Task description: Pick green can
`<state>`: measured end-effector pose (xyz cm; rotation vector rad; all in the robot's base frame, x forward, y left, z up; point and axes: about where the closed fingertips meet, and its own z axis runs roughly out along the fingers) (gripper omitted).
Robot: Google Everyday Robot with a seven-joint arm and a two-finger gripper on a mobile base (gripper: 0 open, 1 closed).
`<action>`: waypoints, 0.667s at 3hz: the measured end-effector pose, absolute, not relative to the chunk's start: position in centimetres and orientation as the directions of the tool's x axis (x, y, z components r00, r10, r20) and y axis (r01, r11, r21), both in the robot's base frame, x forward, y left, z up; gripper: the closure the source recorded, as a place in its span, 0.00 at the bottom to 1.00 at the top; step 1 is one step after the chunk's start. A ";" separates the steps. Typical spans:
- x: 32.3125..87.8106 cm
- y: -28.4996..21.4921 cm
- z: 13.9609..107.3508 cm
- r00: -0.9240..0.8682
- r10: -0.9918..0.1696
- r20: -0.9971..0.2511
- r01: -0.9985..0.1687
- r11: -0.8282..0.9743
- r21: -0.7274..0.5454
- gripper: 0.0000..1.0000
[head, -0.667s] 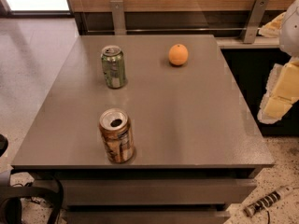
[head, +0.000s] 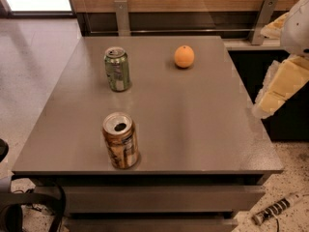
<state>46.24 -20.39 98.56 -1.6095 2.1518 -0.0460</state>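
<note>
The green can (head: 117, 69) stands upright on the grey table (head: 193, 124), at the back left, its silver top with pull tab showing. My gripper (head: 277, 91), pale yellow and white, hangs at the right edge of the view, beside the table's right edge and above floor level. It is far to the right of the green can and holds nothing that I can see.
A brown-and-gold can (head: 120, 140) stands open-topped near the table's front left. An orange (head: 184, 56) lies at the back, right of the green can. A wood-panelled wall with metal brackets (head: 122, 16) runs behind the table. Cables lie on the floor at the lower left.
My gripper has shifted slightly left, toward the table's right edge. The cans and the orange have not moved.
</note>
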 end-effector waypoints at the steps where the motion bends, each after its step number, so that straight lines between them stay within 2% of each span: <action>1: 51.0 -16.6 98.2 -0.214 -0.810 -0.546 -0.867 0.415 -0.275 0.00; 2: 53.4 -11.4 96.7 -0.185 -0.623 -0.760 -0.851 0.488 -0.193 0.00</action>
